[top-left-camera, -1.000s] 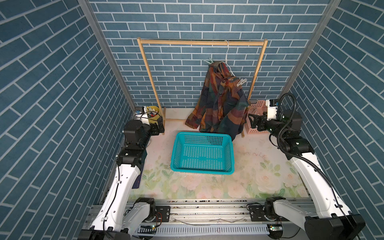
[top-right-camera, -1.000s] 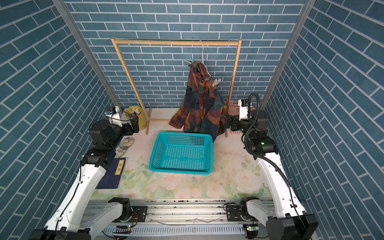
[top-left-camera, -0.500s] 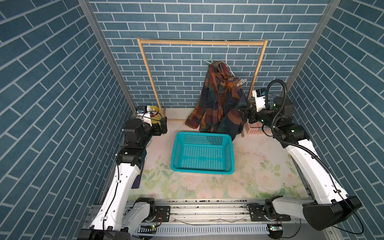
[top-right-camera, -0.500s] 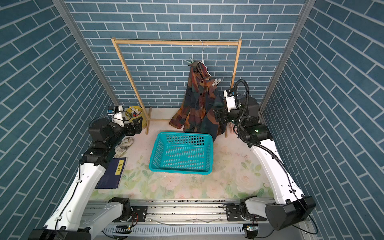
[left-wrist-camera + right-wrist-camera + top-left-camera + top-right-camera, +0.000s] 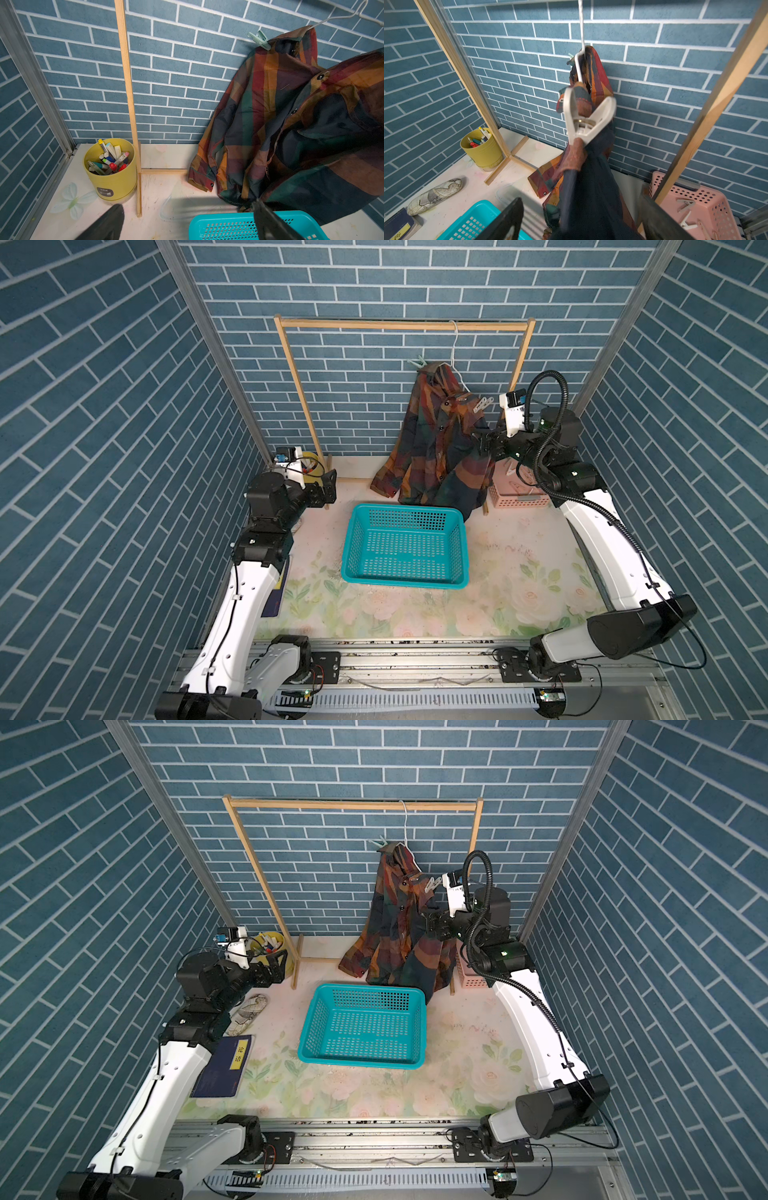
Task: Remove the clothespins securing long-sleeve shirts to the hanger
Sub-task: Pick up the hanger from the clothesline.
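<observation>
Both grippers stand open w/ nothing held. The L gripper (image 5: pixel 329 488) hangs low at the left side, near the yellow cup (image 5: pixel 112 176) of markers and the foot of the wooden rack (image 5: pixel 403 325), well apart from the shirt (image 5: pixel 436 439). The R gripper (image 5: pixel 482 443) is raised and sits just beside the shirt's right shoulder. Its fingers (image 5: pixel 508 220) are wide apart.

The hanger (image 5: pixel 454 344) hooks over the rack's top bar, toward the right post, and it hangs tilted. The plaid shirt is on it, lopsided, one cuff down on the table behind the teal basket (image 5: pixel 405 549).

The mint-green clothespin (image 5: pixel 258 40) is clamped at the collar, on the high end of the hanger, the side far from the R arm. The white clothespin (image 5: pixel 586 118) bites the fabric at the low shoulder, very near the R gripper. In the right wrist view it is ahead of the open jaws, not between them. Dark sleeve cloth hangs in line w/ the gap; if it touches a finger I cannot tell.

A pink basket (image 5: pixel 517 499) w/ a few pale pins inside stands by the right post.
</observation>
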Robot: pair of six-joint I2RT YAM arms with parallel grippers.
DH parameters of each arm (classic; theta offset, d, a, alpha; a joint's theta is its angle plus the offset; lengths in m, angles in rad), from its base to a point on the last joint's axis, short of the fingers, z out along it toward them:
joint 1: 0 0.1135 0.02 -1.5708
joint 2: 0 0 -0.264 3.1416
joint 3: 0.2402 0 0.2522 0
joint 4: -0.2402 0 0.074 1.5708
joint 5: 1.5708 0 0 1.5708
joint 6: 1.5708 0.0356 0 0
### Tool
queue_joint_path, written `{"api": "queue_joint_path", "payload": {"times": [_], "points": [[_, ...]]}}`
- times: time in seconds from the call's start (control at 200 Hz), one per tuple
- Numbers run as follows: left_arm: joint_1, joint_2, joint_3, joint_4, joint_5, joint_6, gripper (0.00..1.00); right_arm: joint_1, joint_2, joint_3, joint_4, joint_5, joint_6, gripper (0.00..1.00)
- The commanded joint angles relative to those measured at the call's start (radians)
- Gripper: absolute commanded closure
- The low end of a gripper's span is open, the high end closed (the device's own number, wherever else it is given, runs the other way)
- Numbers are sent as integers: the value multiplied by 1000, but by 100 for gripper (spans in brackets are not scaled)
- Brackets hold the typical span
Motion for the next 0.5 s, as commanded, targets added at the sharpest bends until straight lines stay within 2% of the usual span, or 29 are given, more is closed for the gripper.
{"api": "queue_joint_path", "payload": {"times": [0.0, 0.285, 0.495], "points": [[3, -2, 24, 11, 20, -4, 1, 8, 36, 47, 13, -39, -39, 18], [3, -9, 25, -2, 25, -1, 1, 15, 106, 140, -3, -46, -62, 28], [3, -10, 25, -14, 22, 4, 1, 24, 146, 197, -19, -38, -71, 50]]}}
